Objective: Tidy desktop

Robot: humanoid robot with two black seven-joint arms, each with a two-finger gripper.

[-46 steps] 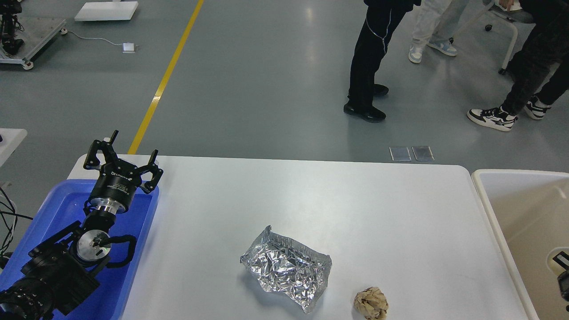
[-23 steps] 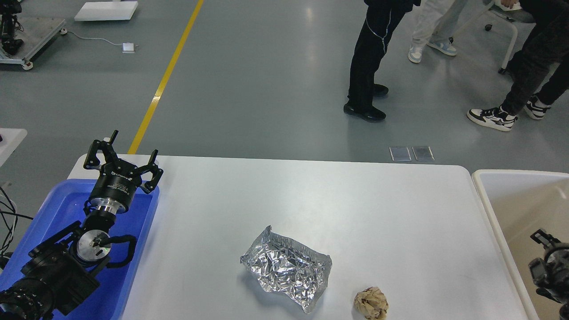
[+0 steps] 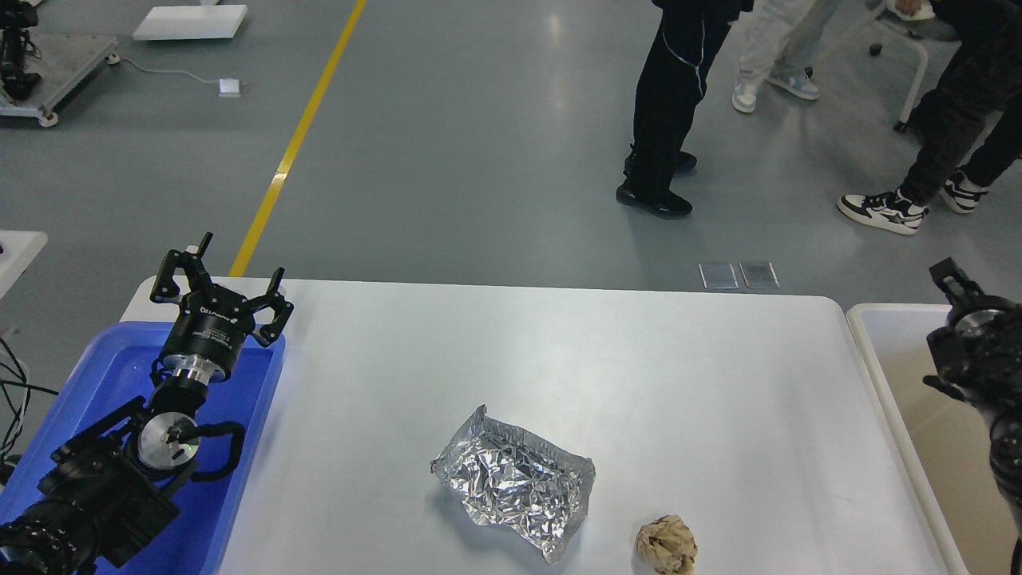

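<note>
Head view: the desktop (image 3: 623, 359) is seen as a wide white surface with rounded corners, filling the lower middle of the frame. A crumpled sheet of silver foil (image 3: 515, 481) lies on it toward the near edge, and a small crumpled ball of brownish paper (image 3: 667, 545) lies just to the right of the foil, nearer still; the two are close but apart.

At the left, the blue tray (image 3: 96, 375) is set against the desktop's left edge. The left gripper (image 3: 218, 281) is held above the tray's far right corner, beside the desktop's far left corner, with its fingers spread wide and nothing between them. The foil and the paper ball are well apart from these jaws, far to the right and nearer the camera.

At the right, the cream tub (image 3: 870, 351) is set against the desktop's right edge. The right gripper (image 3: 950, 281) is seen dark and partly end-on above the tub's far rim, at the frame's right edge; whether its jaws are apart or closed cannot be told. Nothing can be seen held in it. It is off the desktop, well apart from both pieces of rubbish.

Compared with half a second ago, the right gripper is found much higher in the frame, having been raised from low inside the tub. The left gripper, foil and paper ball are unmoved.
</note>
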